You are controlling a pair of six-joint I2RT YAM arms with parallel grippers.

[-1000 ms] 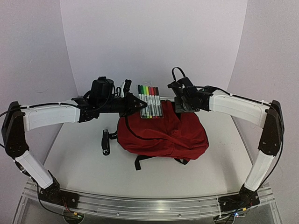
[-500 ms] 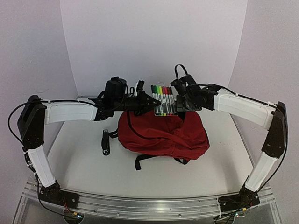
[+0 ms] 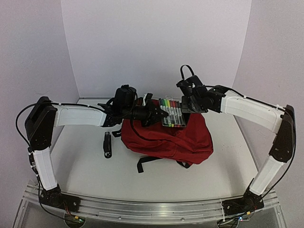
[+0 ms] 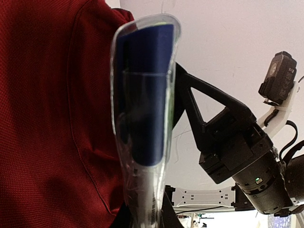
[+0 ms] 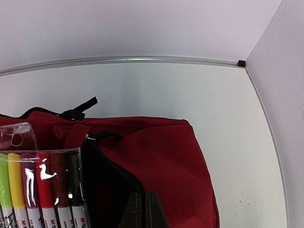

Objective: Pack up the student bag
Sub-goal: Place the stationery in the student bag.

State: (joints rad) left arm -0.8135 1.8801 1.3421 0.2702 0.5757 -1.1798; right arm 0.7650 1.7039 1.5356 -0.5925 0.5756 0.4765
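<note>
The student bag (image 3: 166, 140), dark red, lies mid-table with its zipped mouth (image 5: 107, 187) gaping dark. My right gripper (image 3: 190, 107) is shut on the bag's zipper edge at the far right of the mouth; in the right wrist view its fingers (image 5: 135, 213) pinch that rim. My left gripper (image 3: 159, 113) is shut on a clear pack of coloured markers (image 3: 172, 112) and holds it just over the bag's back edge. The left wrist view shows the pack (image 4: 145, 95) edge-on beside the red fabric (image 4: 47, 118). The markers (image 5: 42, 185) sit at the mouth's left side.
A black stapler lies on the table left of the bag. Black straps (image 3: 142, 164) trail from the bag's near side. White walls close the back and sides (image 5: 142, 28). A metal rail (image 3: 152, 209) runs along the near edge.
My left arm has carried the marker pack rightward, over the bag's back edge. My right gripper has gone from open to shut on the bag's zipper edge.
</note>
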